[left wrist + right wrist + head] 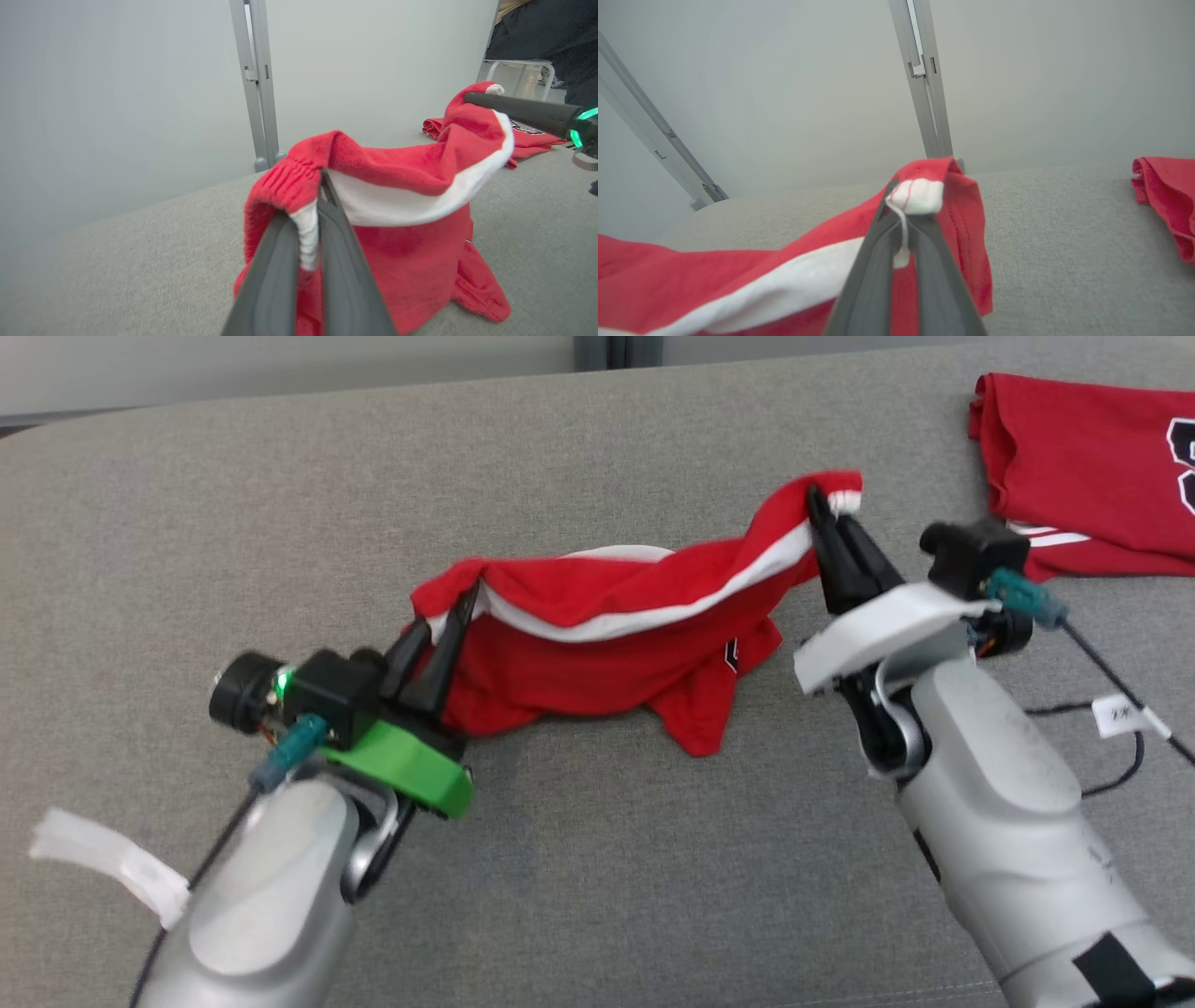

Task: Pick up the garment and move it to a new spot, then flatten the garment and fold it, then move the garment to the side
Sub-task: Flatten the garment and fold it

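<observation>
Garment, red w/ white band, one end pinched in left gripper, other end pinched in right gripper

Only a cut-off dark numeral on the far red jersey, unreadable

We take this for a robotics test room. Beneath the left gripper runs a grey cloth-covered bench. Ahead of it stand bare pale partition panels joined by an aluminium post. Just right of the right gripper trails a tagged black cable; beyond that gripper's tip, a white chair frame.
</observation>
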`<state>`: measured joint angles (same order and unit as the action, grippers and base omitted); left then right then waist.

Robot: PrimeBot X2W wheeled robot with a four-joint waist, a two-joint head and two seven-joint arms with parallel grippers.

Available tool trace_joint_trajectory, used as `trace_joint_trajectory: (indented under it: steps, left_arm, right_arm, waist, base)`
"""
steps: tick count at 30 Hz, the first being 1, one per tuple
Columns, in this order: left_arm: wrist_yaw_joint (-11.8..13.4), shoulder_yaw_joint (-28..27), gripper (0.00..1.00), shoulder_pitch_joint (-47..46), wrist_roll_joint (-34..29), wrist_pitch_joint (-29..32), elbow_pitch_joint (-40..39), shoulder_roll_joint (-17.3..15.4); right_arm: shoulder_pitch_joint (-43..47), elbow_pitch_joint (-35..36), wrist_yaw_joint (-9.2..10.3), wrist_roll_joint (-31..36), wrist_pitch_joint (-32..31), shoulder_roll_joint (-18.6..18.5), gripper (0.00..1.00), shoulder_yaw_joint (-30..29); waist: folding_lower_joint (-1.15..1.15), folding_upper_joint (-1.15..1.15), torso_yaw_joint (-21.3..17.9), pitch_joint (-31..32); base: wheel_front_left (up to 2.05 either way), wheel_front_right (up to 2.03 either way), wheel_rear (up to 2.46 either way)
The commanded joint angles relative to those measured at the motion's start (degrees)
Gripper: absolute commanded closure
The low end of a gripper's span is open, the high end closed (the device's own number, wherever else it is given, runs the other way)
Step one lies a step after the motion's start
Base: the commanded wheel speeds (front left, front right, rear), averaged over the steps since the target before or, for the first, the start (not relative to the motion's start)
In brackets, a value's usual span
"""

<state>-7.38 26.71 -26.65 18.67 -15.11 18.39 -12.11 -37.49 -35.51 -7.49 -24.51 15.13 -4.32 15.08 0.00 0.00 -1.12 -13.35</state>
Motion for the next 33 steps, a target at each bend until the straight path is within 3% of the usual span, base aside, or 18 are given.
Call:
trace_joint_trajectory:
  steps: [1,10,20,26,29,33]
  left_arm:
    - [-0.17,0.59,1.00,-4.64,0.20,0.01,0.73,-1.99]
    - [-0.09,2.95,1.00,-36.09,10.17,2.05,7.89,-7.79]
    - [-0.09,8.28,1.00,-63.05,19.60,1.52,17.08,-7.78]
    - [-0.09,11.81,1.00,-67.36,23.95,0.29,18.67,-7.82]
    - [-0.09,13.33,1.00,-63.97,25.35,-0.08,18.19,-8.65]
    - [-0.09,11.09,1.00,-55.92,24.60,-0.02,14.27,-8.70]
  right_arm:
    - [-3.98,-1.19,0.01,-1.01,-0.01,0.09,1.00,-0.27]
    - [-34.79,-14.55,0.01,-8.43,-0.55,1.20,1.00,-2.61]
    - [-59.33,-25.56,0.01,-14.20,-0.08,1.39,1.00,-4.86]
    - [-62.42,-27.38,0.00,-15.48,0.01,1.48,1.00,-2.27]
    - [-58.98,-26.08,0.00,-13.80,0.03,1.38,1.00,-0.30]
    - [-51.11,-22.76,0.00,-12.82,0.02,1.37,1.00,0.50]
  waist:
    - [0.00,0.00,-0.07,-2.26]
    - [0.00,0.00,-1.24,-11.98]
    - [0.00,0.00,-1.40,-17.74]
    - [0.00,0.00,-1.08,-18.75]
    - [0.00,0.00,-1.24,-18.90]
    - [0.00,0.00,-0.87,-18.11]
  base:
    - [0.00,0.00,0.00]
    - [0.00,0.00,0.00]
    - [0.00,0.00,0.00]
    - [0.00,0.00,0.00]
    - [0.00,0.00,0.00]
    - [0.00,0.00,0.00]
